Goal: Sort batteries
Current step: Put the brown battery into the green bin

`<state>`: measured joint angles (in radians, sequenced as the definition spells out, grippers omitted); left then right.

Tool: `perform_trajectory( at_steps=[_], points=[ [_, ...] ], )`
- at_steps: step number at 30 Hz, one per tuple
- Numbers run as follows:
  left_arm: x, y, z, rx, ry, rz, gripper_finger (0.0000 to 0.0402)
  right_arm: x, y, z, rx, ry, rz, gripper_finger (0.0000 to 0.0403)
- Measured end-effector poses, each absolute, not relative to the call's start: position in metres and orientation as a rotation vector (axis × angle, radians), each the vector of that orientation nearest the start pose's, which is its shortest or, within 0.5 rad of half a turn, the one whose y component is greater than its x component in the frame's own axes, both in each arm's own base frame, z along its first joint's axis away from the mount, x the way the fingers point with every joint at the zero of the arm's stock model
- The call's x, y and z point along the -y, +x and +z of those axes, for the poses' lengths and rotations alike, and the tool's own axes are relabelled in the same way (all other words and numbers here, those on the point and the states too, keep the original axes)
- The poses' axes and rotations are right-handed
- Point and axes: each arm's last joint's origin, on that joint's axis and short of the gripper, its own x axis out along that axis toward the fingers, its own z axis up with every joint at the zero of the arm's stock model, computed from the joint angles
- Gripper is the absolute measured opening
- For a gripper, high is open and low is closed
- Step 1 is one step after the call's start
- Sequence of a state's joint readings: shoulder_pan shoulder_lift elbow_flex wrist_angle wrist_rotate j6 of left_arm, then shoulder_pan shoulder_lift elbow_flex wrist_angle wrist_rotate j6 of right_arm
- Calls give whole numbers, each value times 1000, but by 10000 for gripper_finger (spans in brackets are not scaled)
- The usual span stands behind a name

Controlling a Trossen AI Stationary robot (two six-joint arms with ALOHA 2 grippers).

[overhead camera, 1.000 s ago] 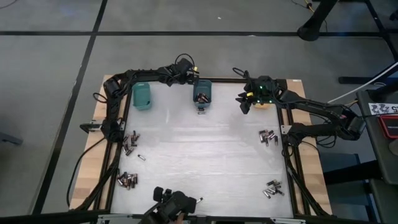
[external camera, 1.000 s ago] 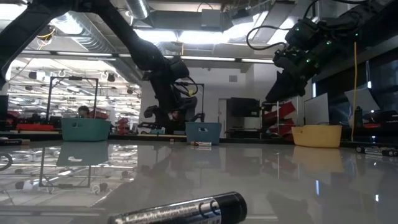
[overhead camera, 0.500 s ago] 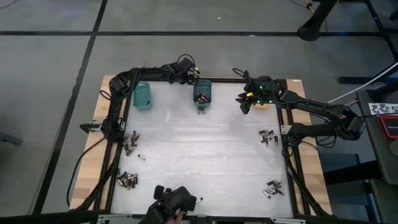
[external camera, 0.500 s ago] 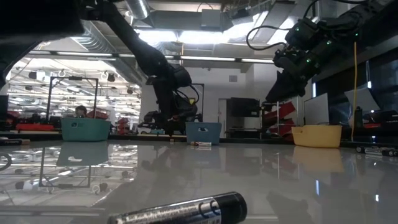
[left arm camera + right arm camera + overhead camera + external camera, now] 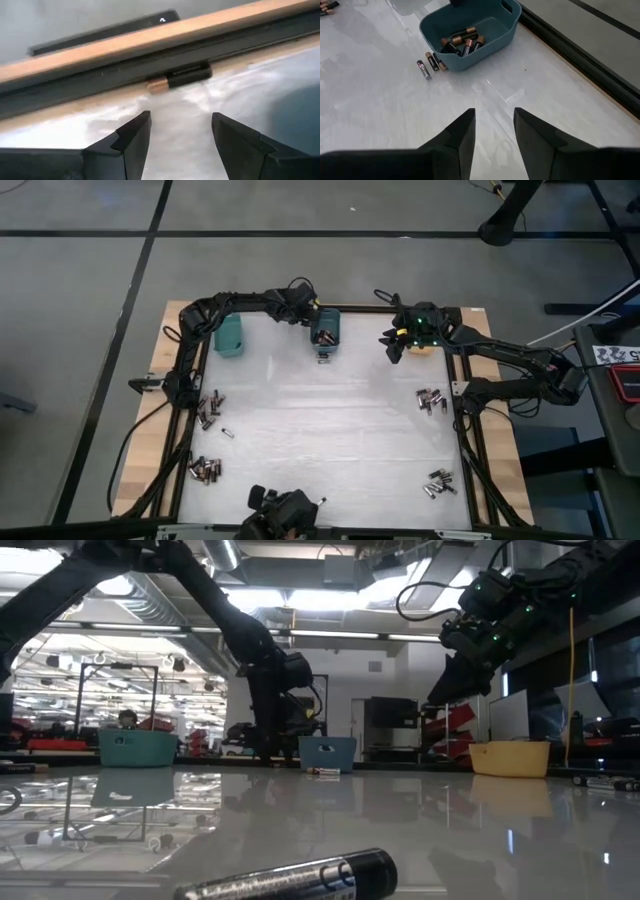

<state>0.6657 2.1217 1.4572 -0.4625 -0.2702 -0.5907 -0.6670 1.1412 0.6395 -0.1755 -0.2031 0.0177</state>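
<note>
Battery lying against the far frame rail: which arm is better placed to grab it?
Left. The left gripper is open and empty, facing the battery by the rail. The right gripper, also open, points toward the blue bin instead.

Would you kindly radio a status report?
Left gripper open, empty, facing a battery by the table's frame. Right gripper open, empty, hovering near the blue bin. Nothing in the way.
</note>
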Motion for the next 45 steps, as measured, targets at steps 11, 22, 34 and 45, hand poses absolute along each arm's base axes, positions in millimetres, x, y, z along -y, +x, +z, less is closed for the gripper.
perform_trajectory(
  at_steps=[11,22,34,45],
  points=[
    [-284,324,144,-807,-771,1191,202,136,184,218,-614,310,-424,136],
    [-295,319,144,-784,-811,1129,202,136,184,218,-616,313,-417,136],
    [-305,317,134,-768,-887,1039,237,136,183,218,-615,314,-418,136],
    [-310,319,138,-777,-864,1078,261,135,184,218,-613,321,-408,136]
  ],
)
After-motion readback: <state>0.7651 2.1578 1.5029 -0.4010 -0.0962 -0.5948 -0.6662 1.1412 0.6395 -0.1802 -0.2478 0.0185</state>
